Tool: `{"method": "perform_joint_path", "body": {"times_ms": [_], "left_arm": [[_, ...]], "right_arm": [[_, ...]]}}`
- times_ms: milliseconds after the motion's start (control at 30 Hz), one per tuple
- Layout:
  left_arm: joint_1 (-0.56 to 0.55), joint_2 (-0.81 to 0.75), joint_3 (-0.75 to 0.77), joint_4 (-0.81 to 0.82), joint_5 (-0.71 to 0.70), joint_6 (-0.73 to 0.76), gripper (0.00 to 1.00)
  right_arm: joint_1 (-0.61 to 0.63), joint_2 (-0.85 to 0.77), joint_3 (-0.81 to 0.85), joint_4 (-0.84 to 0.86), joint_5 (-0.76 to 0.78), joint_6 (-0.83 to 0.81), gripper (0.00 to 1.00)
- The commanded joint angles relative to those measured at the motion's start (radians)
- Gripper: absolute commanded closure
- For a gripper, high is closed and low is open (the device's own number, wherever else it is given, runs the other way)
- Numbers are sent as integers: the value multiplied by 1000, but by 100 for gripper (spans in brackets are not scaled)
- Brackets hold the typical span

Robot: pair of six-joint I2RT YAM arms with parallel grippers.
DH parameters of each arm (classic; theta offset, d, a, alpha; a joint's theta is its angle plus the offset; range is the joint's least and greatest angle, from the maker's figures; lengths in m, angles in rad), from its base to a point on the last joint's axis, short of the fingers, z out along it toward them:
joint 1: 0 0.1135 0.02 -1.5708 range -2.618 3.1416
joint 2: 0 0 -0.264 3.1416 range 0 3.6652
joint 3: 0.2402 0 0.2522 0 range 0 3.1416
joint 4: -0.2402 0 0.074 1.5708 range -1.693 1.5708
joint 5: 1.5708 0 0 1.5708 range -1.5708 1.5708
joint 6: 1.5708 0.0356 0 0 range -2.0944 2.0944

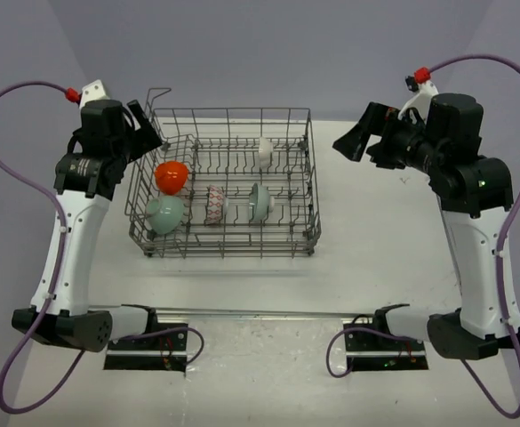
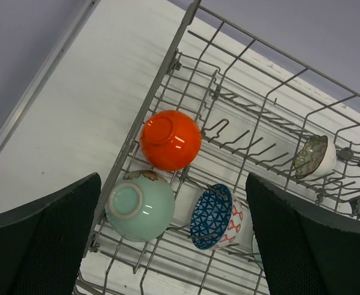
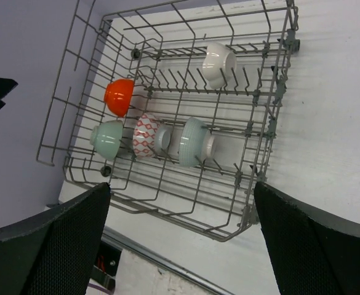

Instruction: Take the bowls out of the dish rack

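The grey wire dish rack [image 1: 228,252] stands mid-table with several bowls on their sides among its tines. An orange bowl [image 1: 171,176] and a mint-green bowl [image 1: 165,213] lie at its left end. Beside them are a white bowl with red pattern [image 1: 215,205], blue inside [image 2: 215,216], a ribbed mint bowl [image 1: 260,201] and a whitish bowl [image 1: 265,151] at the back. My left gripper [image 1: 148,127] hovers open over the rack's left rim [image 2: 161,80], empty, above the orange bowl [image 2: 170,140] and mint bowl [image 2: 141,209]. My right gripper [image 1: 353,142] hangs open and empty to the right of the rack [image 3: 229,233].
The rack sits on a white table [image 1: 375,231] against purple walls. A metal rail [image 1: 268,313] runs along the near edge between the arm bases. Purple cables loop outside each arm.
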Motion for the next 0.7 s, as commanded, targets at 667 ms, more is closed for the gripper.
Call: {"method": "perform_joint_path", "body": {"times_ms": [667], "left_arm": [[0,64,130,-198,-25,-30,0]], "right_arm": [[450,600,644,-265,394,168,1]]}}
